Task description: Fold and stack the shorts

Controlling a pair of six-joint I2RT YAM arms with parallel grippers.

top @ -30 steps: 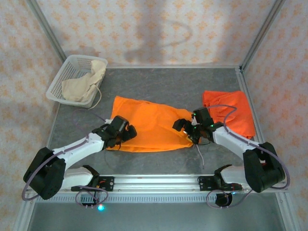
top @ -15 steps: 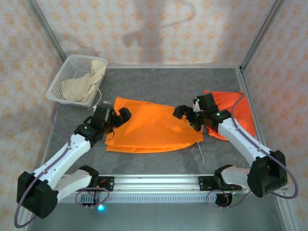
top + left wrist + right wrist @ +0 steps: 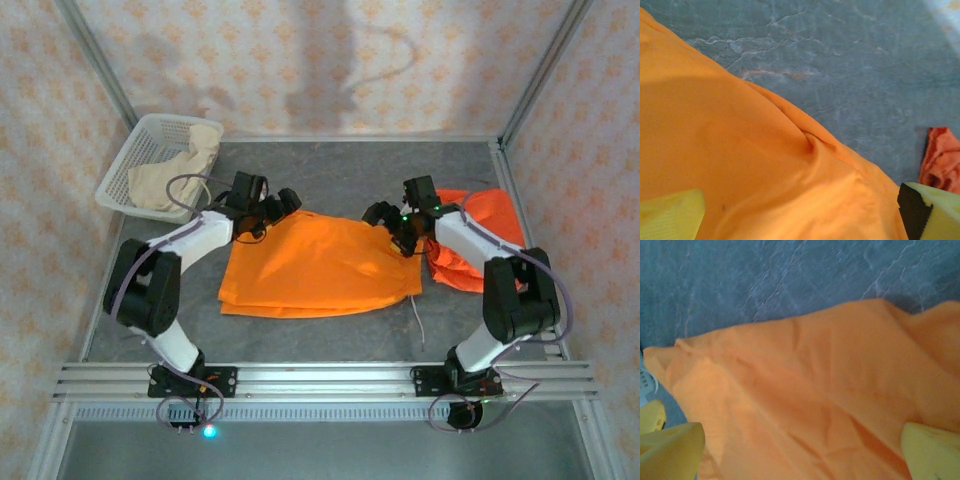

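Both reached far edge of orange shorts (image 3: pixel 320 268): left gripper (image 3: pixel 274 207), right gripper (image 3: pixel 391 227) spread, empty

light: bright, even | shadows: soft grey arm and cable shapes on cream patterned back wall (image 3: pixel 330 90) | top view: sharp | left wrist: grey marbled counter (image 3: pixel 840 75) crisp, left arm's pale yellow fingers (image 3: pixel 670 215) blurred | right wrist: soft throughout, bluish cast, right arm's pale yellow fingers (image 3: pixel 670 452) out of focus

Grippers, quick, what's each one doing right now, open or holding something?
Left gripper: jaws open, empty, at the spread orange shorts' far left corner.
Right gripper: jaws open, empty, at their far right corner.
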